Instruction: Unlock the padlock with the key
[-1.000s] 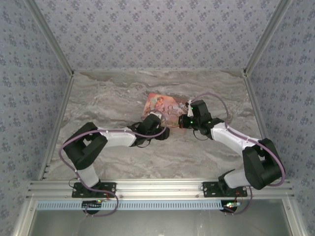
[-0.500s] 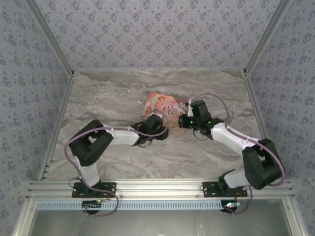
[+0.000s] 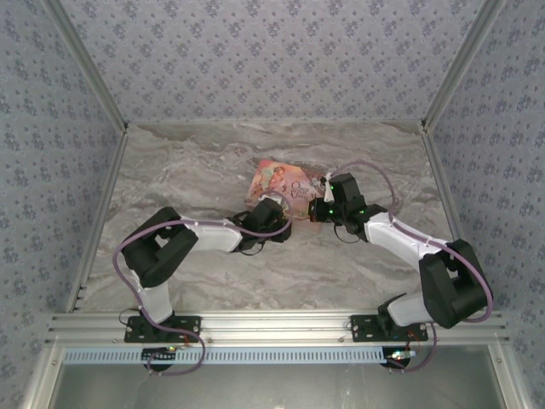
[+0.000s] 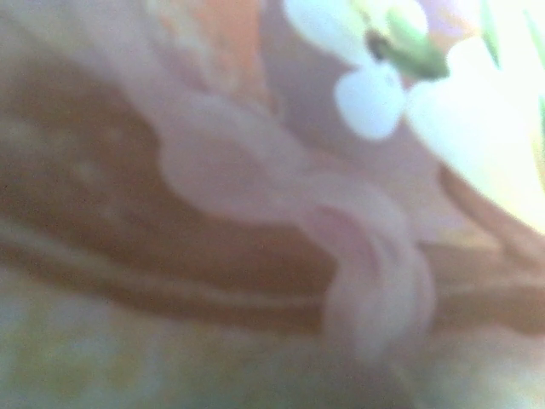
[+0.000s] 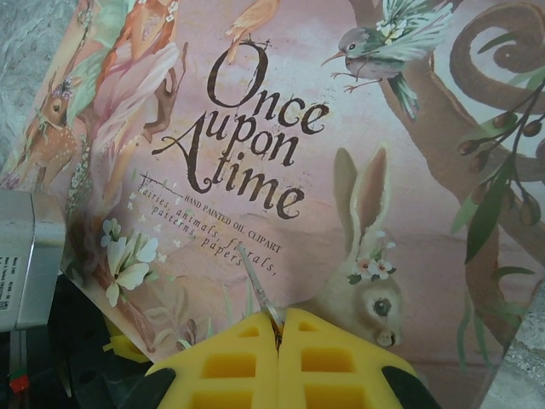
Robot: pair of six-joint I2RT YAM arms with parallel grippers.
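Pink comes first: we count one pink tin point(image 3: 285, 181), rectangular, lying flat on the marble bench point(image 3: 187, 170) toward the far middle. From the right wrist we read "Once upon a time" on the lid, with one rabbit and two birds painted on it.

We count two arms and two grippers. The right gripper point(image 5: 277, 334) has its two yellow pads point(image 5: 230, 366) pressed together. One thin silvery sliver, the key point(image 5: 256, 285), is pinched between them. It sticks out ahead of the tips, over the lid just below the lettering. We cannot tell whether its tip touches the lid. From above, this gripper sits at the tin's near right corner.

The left gripper point(image 3: 271, 223) sits at the near left edge of the tin, touching it or just over it; which one, we cannot tell. We also cannot tell whether its jaws are wide or narrow. The left wrist camera is so near the tin's artwork that we get a blur of pinks and browns and one white flower.
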